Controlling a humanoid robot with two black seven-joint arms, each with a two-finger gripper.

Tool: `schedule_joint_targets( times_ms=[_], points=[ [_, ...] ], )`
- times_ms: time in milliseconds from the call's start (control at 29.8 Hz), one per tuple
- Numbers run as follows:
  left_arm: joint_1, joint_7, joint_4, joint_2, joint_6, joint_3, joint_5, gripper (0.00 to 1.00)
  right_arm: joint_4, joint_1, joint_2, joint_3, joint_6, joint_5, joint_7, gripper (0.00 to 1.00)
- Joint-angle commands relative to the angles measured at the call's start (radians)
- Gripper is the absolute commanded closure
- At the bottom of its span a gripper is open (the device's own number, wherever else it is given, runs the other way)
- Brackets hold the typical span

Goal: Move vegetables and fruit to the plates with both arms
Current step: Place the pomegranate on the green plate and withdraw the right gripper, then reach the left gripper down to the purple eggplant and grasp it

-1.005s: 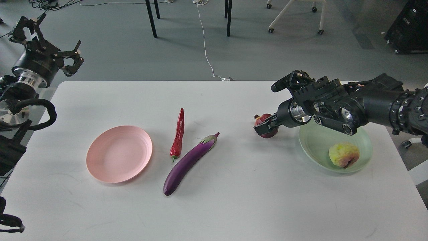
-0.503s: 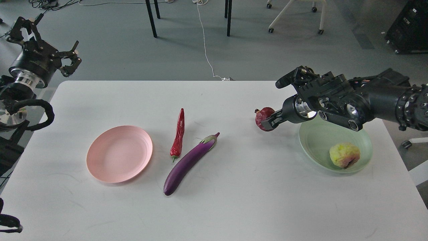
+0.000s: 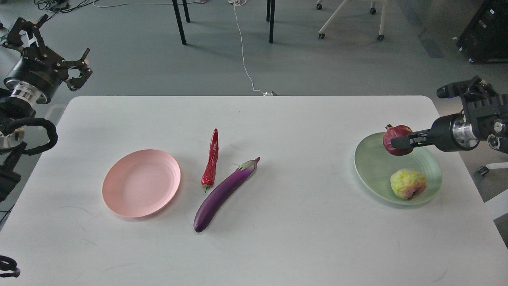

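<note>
My right gripper (image 3: 401, 142) is shut on the dark red pomegranate (image 3: 394, 137) and holds it over the far left part of the pale green plate (image 3: 371, 169). The bumpy yellow-green fruit (image 3: 408, 183) lies on that plate. The purple eggplant (image 3: 223, 193) lies slantwise at the table's middle, with the red chili pepper (image 3: 211, 159) just left of it. The pale pink plate (image 3: 141, 182) sits empty at the left. My left gripper (image 3: 79, 71) is open and empty, raised beyond the table's far left corner.
The white table (image 3: 278, 238) bears everything. Beyond its far edge are black table legs (image 3: 179, 22), a white cable (image 3: 244, 59) on the floor and a wheeled chair base (image 3: 349, 20). A black case (image 3: 486, 35) stands at the far right.
My right gripper has carried the pomegranate up and to the right, from the table left of the green plate to over the plate. My left gripper has drifted slightly left.
</note>
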Motion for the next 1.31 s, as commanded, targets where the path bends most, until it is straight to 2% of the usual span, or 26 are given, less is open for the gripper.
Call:
schedule_joint_targets(
  times_ms=[0,67,134,168,402,570,637,737,838,1072,1273],
  points=[
    [-0.005,-0.004,-0.001,0.016,-0.001,0.007,0.001,0.02,-0.001,-0.058,-0.008,0.039,-0.009,0.003,0.0,0.36],
    [-0.013,-0.004,-0.02,0.03,-0.001,0.009,0.001,0.02,0.001,-0.071,-0.008,0.06,-0.012,0.007,-0.003,0.25],
    [-0.018,-0.004,-0.056,0.046,-0.001,0.013,0.005,0.02,0.001,-0.086,-0.008,0.082,-0.016,0.009,-0.004,0.06],
    [-0.019,-0.004,-0.073,0.053,-0.001,0.019,0.016,0.02,0.004,-0.091,-0.01,0.094,-0.016,0.009,-0.004,0.03],
    [-0.034,-0.004,-0.118,0.063,-0.008,0.038,0.236,0.02,0.022,-0.094,-0.122,0.175,-0.015,0.014,0.003,0.02],
    [-0.062,-0.004,-0.26,0.07,-0.003,0.038,0.445,0.02,-0.012,-0.14,-0.171,0.488,-0.015,0.084,0.013,0.02],
    [-0.083,-0.004,-0.309,0.062,0.0,0.038,0.578,0.02,-0.042,-0.184,-0.143,0.603,-0.018,0.15,0.013,0.02],
    [-0.087,-0.004,-0.414,0.056,-0.003,0.038,0.781,0.02,-0.078,-0.25,-0.041,0.759,-0.022,0.277,0.013,0.02],
    [-0.076,-0.004,-0.538,0.054,-0.001,0.044,0.963,0.02,-0.127,-0.307,0.033,0.924,-0.07,0.412,0.013,0.02],
    [-0.07,-0.004,-0.76,0.062,0.015,0.219,1.258,0.03,-0.216,-0.373,0.136,1.166,-0.073,0.713,0.014,0.01],
    [-0.065,-0.004,-0.894,0.048,0.037,0.403,1.663,0.1,-0.251,-0.448,0.163,1.291,0.071,1.087,0.014,0.01]
  ],
)
